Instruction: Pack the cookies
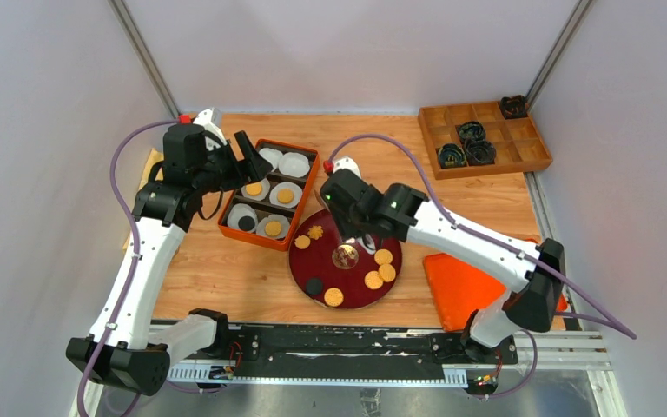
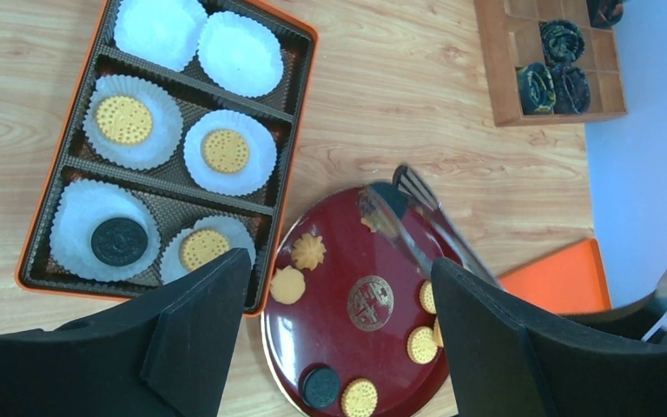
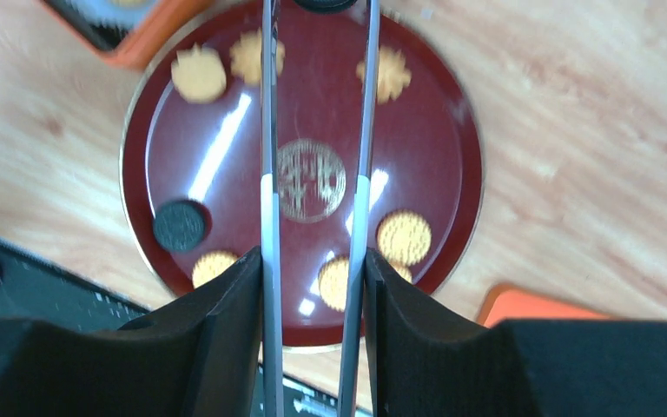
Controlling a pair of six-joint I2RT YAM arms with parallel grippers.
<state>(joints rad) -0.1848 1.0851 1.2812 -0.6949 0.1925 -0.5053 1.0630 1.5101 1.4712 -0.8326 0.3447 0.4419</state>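
A dark red plate (image 1: pixel 358 282) holds several cookies: golden round ones (image 1: pixel 333 297), a black one (image 1: pixel 313 286) and flower-shaped ones (image 1: pixel 315 233). The orange tray (image 1: pixel 227 228) left of it has white paper cups; three hold golden cookies (image 2: pixel 123 120) and one a black cookie (image 2: pixel 119 241). My right gripper (image 3: pixel 313 261) is shut on metal tongs (image 3: pixel 269 130) over the plate (image 3: pixel 434 148). A dark round piece, apparently a black cookie (image 3: pixel 323 3), sits between the tong tips. My left gripper (image 2: pixel 339 261) is open and empty, above the tray's left edge.
A wooden compartment box (image 1: pixel 521 156) with black coiled rings (image 1: pixel 471 132) stands at the back right. An orange flat lid (image 1: pixel 465 287) lies right of the plate. Grey enclosure walls surround the table.
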